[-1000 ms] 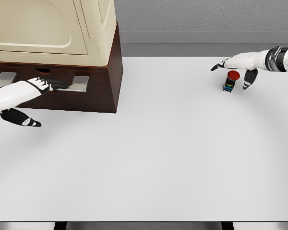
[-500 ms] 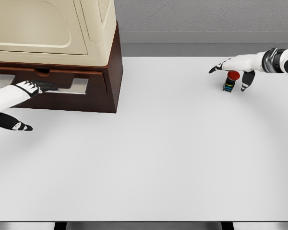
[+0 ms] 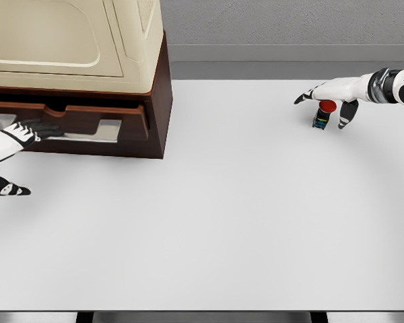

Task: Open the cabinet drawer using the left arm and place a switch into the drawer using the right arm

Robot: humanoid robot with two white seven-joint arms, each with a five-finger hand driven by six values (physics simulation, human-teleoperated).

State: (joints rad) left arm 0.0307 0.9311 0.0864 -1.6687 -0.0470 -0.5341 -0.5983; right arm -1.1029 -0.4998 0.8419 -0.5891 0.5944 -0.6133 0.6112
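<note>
Grey wall and a darker grey ledge run behind a broad, matte white tabletop (image 3: 209,222) that fills most of the head view.

At the tabletop's far left corner stands the cabinet (image 3: 158,101): a dark brown, wood-toned base under a glossy cream upper body with rounded moulded panels. Its drawer (image 3: 101,121) juts a little out of the base, a dark gap showing above its front, so the opening step looks under way but far from enough to take anything. On the drawer front sits a flat pale-metal handle plate (image 3: 110,128).

From the left edge comes the left robot hand (image 3: 28,132), white shell with black fingers. The fingers lie stretched along the drawer front, apparently hooked at its pull, while the thumb (image 3: 10,190) hangs free below; whether they truly clamp the pull I cannot tell.

Near the far right edge stands the switch (image 3: 322,114), a small upright block, dark body with coloured marks, capped by a round red button. Over it arches the right robot hand (image 3: 328,97), fingers spread to either side of the cap, seemingly poised for a grasp; contact is not clear.
</note>
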